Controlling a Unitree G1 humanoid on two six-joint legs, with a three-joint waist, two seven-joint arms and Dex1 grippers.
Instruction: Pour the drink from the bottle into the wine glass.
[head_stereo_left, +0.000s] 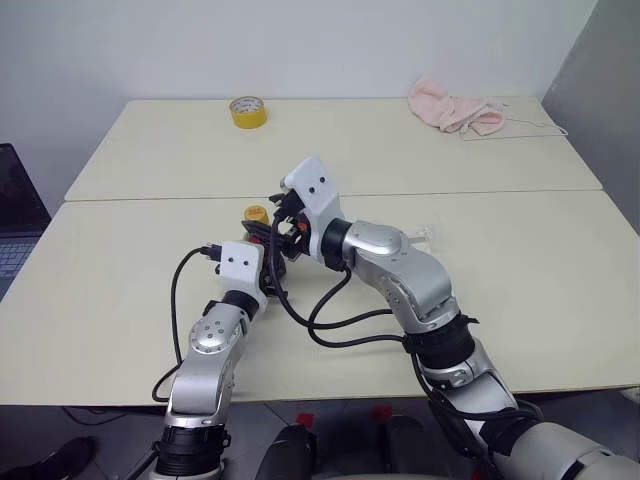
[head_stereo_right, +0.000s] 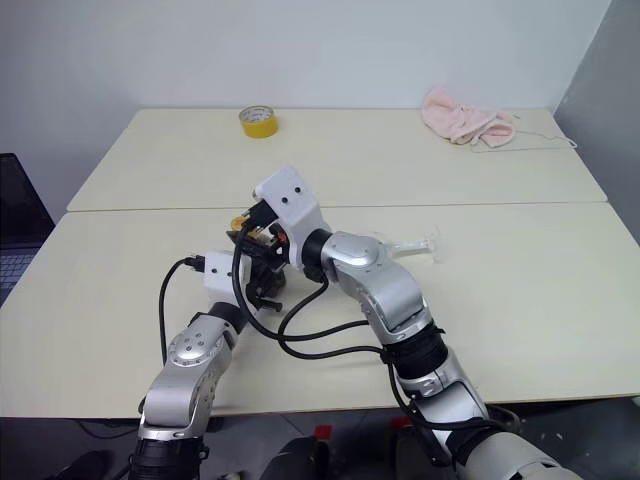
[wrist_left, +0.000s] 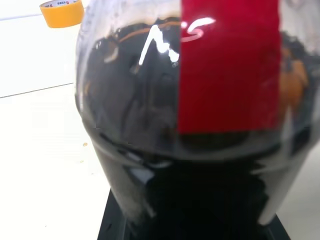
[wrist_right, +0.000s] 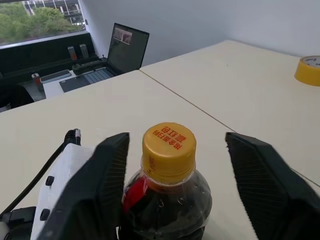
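Bottle (wrist_right: 167, 185) stands upright near the middle of the front table (head_stereo_left: 520, 300), yellow cap (wrist_right: 168, 145) on, dark drink (wrist_left: 165, 165) inside. I see my left gripper (head_stereo_left: 262, 270) clamped on its body. My right gripper (wrist_right: 175, 165) straddles the cap, fingers (wrist_right: 260, 175) apart, not touching. Wine glass (head_stereo_right: 415, 243) lies beside my right arm.

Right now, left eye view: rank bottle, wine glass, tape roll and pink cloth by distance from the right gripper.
1. bottle: yellow cap between the fingers of the right gripper.
2. wine glass: lying behind the right arm, on the near table.
3. tape roll: far table, left.
4. pink cloth: far table, right corner.
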